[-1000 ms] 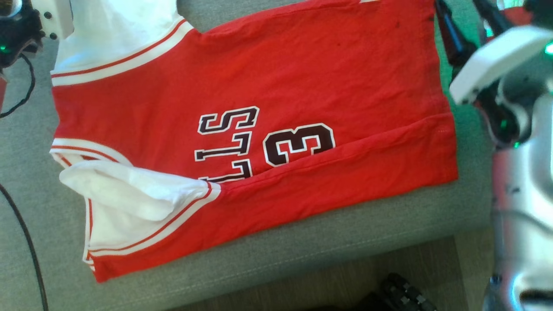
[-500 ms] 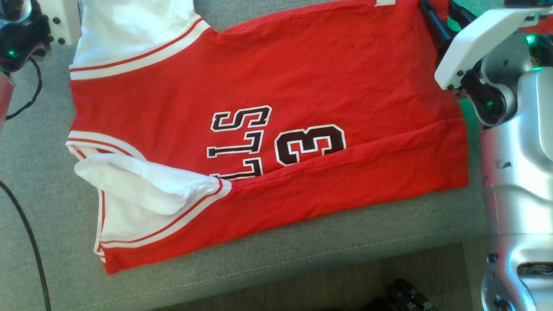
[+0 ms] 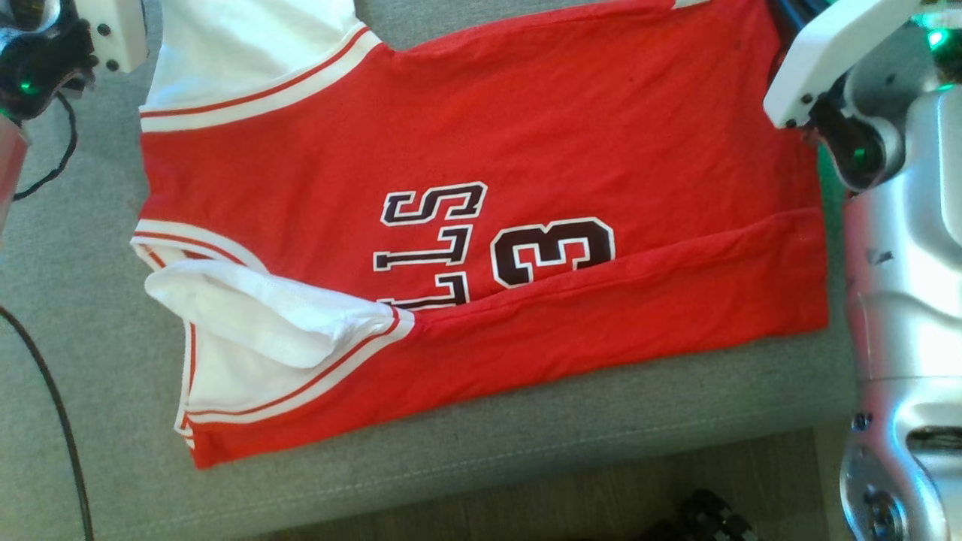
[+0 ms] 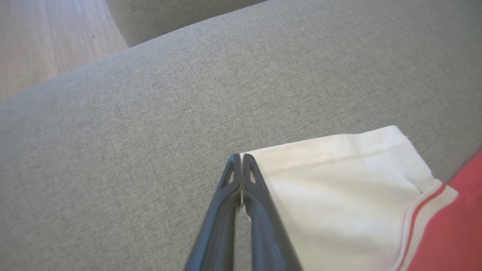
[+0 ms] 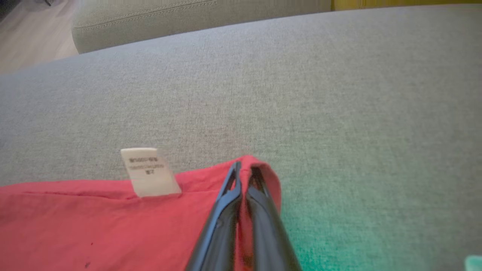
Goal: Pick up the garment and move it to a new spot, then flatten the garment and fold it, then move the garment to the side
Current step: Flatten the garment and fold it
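While one jersey lies on one cushion, left hand and right hand pinch it.

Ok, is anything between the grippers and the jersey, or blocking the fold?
Nothing visible: the left gripper is shut on the white sleeve corner, right gripper on the red hem corner; grey cushion lies beyond both.

Gry fabric couch w/ stitched edge; wood flr below.
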{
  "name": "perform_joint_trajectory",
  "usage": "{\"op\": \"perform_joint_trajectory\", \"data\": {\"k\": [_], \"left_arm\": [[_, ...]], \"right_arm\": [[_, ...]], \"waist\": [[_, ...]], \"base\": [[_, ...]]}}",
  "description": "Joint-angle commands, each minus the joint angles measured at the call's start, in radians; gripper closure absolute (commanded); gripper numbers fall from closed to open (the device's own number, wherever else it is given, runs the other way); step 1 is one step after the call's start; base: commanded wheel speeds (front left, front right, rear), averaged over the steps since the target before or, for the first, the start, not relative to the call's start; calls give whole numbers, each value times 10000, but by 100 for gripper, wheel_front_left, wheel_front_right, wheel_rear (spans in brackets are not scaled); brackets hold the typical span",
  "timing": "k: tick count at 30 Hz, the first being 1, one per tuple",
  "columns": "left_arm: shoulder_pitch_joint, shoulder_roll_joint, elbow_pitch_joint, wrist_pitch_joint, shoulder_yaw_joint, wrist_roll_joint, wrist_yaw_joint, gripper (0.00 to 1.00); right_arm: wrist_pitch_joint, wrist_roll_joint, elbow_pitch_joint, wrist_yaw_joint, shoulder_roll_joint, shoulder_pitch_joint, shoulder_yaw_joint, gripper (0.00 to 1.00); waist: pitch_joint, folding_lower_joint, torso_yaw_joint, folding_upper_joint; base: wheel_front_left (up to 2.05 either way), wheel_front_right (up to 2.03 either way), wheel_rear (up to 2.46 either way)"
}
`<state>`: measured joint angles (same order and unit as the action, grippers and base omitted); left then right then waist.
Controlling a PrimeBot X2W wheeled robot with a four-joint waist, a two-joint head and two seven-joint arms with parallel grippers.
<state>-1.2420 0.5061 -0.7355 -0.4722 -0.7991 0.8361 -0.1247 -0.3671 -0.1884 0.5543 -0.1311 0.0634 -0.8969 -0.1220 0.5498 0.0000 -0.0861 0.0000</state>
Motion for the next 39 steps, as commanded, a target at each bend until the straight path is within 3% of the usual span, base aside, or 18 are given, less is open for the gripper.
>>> {"op": "perform_joint_trajectory", "data": {"k": [1, 23, 34, 39], "left_arm": [[-629, 467, 169, 109, 255, 88, -59, 100], [-1694, 242, 98, 4739, 144, -73, -59, 100], [76, 1417, 2491, 6038, -309, 814, -54, 100], [1376, 1934, 3898, 6268, -228, 1209, 337, 100]], "right_arm": [[105, 71, -291, 4, -131, -414, 53, 100], [1221, -18, -86, 4, -61, -1636, -1039, 100], [523, -933, -1361, 4, 658, 161, -927, 100], [289, -1197, -2226, 4, 788, 1292, -1142, 100]], "waist": [[13, 0, 28, 0], [180, 0, 486, 0], [-416, 0, 1097, 0], [-757, 0, 1285, 0]], "base": [[0, 0, 0], [0, 0, 0], [0, 0, 0], [0, 0, 0]]}}
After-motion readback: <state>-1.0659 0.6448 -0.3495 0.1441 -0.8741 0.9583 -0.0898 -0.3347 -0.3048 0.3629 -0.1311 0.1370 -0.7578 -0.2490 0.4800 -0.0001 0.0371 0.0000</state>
